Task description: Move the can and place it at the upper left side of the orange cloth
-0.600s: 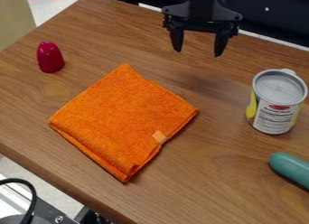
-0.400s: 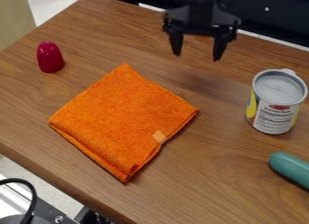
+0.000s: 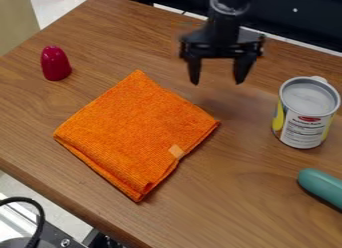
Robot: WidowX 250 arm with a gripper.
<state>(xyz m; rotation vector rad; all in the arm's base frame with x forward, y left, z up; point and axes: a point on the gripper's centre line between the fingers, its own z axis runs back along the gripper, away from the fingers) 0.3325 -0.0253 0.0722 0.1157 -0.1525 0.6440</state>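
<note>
Far to the left of the claw, past the tabletop's edge, we see one beige panel [image 3: 17, 27], and lower down one black cable [image 3: 39, 227]. Nearer, still left of the claw, we find one dark pink, round-topped piece [image 3: 55, 63] upright on the wooden tabletop [image 3: 234, 207]. Next, below and to the left of the claw, we count one folded orange cloth [image 3: 133, 132], lying flat, with one small pale tag [image 3: 176, 151] near its right corner. Then comes the one black claw [image 3: 217, 83] itself, hanging over the wood, its two fingers spread wide with nothing between them. To its right and slightly lower, well apart from it, we have the one can [image 3: 305, 112], upright, its label partly yellow. Lower still, at the right edge, we see one green, round-ended object [image 3: 324, 187], partly cut off. On the straight line from the can to the cloth's upper left side, we have the cloth's own folds lying across; the pink piece stands near that side.
</note>
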